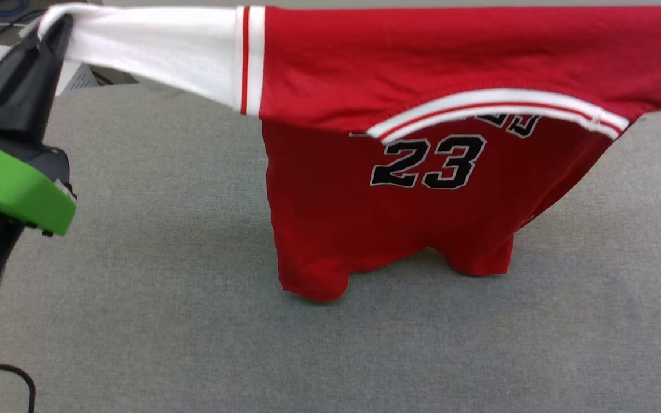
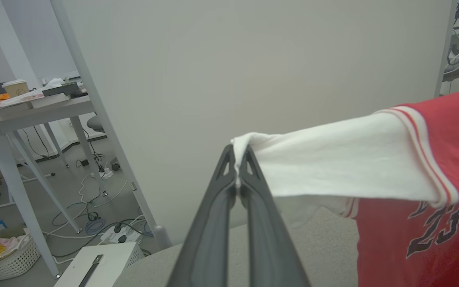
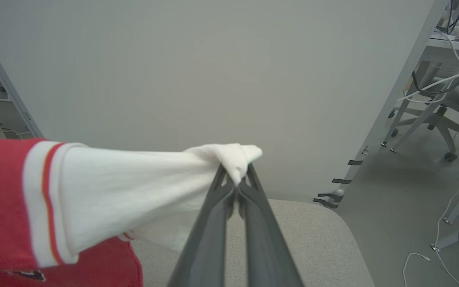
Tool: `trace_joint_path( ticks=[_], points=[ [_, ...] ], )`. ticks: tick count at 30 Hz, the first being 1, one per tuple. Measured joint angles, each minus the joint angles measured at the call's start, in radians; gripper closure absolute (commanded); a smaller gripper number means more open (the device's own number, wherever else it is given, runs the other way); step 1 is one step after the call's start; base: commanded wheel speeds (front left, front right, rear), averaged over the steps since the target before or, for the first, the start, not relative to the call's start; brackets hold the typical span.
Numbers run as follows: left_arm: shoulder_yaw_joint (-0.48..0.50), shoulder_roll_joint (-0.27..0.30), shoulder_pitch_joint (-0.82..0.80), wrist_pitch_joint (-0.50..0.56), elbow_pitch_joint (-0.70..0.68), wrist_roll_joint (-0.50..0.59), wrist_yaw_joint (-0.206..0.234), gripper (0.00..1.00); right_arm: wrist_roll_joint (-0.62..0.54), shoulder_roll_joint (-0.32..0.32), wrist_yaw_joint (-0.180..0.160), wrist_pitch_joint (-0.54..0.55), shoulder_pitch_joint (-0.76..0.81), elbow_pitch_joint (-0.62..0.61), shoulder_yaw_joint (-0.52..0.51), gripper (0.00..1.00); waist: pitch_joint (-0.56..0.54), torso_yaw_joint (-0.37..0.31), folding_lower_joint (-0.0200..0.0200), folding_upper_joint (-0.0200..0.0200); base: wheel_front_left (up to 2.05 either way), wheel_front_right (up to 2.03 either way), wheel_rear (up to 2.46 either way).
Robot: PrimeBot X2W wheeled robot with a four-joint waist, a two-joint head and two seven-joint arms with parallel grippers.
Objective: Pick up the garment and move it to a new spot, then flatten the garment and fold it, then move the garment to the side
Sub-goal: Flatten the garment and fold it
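Plainly soft and light, the red number-23 jersey hangs stretched between both arms above the grey padded table. Its body droops, and I cannot tell whether the hem touches the surface. The left gripper is pinched tight on the end of one white sleeve, and the right gripper is clamped on the other sleeve at its bunched end. Limp, slick fabric like this likely sags and slips, so sleeve ends or shoulder seams look the soundest holds. On the floor, a white laundry basket holds yellow and pink cloth. A paper cup on the desk hides its contents.
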Motion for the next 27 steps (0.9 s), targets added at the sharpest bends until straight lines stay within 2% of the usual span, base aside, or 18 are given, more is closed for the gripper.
trace_joint_path(
  ticks=[4, 9, 17, 23, 27],
  points=[
    [-0.013, 0.022, -0.108, -0.016, 0.051, 0.043, -0.021, 1.0, -0.01, -0.024, 0.0, -0.055, -0.098, 0.05, 0.032, 1.0, 0.046, -0.003, 0.0, 0.0, 0.0, 0.0, 0.0],
    [-0.031, 0.016, -0.245, -0.036, 0.13, 0.043, -0.041, 1.0, -0.028, -0.058, 0.0, -0.116, -0.234, 0.118, 0.076, 1.0, 0.113, -0.008, 0.0, -0.0001, 0.0, 0.0, 0.0],
    [-0.073, 0.03, -0.555, -0.067, 0.285, 0.07, -0.09, 1.0, -0.081, -0.084, 0.0, -0.213, -0.528, 0.259, 0.185, 1.0, 0.251, -0.02, 0.0, 0.0, 0.0, 0.0, 0.0],
    [-0.134, 0.023, -0.813, -0.113, 0.446, 0.108, -0.11, 1.0, -0.158, -0.077, 0.0, -0.322, -0.773, 0.409, 0.235, 1.0, 0.367, -0.027, 0.0001, 0.0, 0.0, 0.0, 0.0],
    [-0.173, 0.0, -0.967, -0.185, 0.569, 0.148, -0.117, 1.0, -0.213, -0.036, 0.0, -0.402, -0.914, 0.528, 0.252, 1.0, 0.443, -0.031, 0.0001, 0.0, 0.0, 0.0, 0.0]
  ],
)
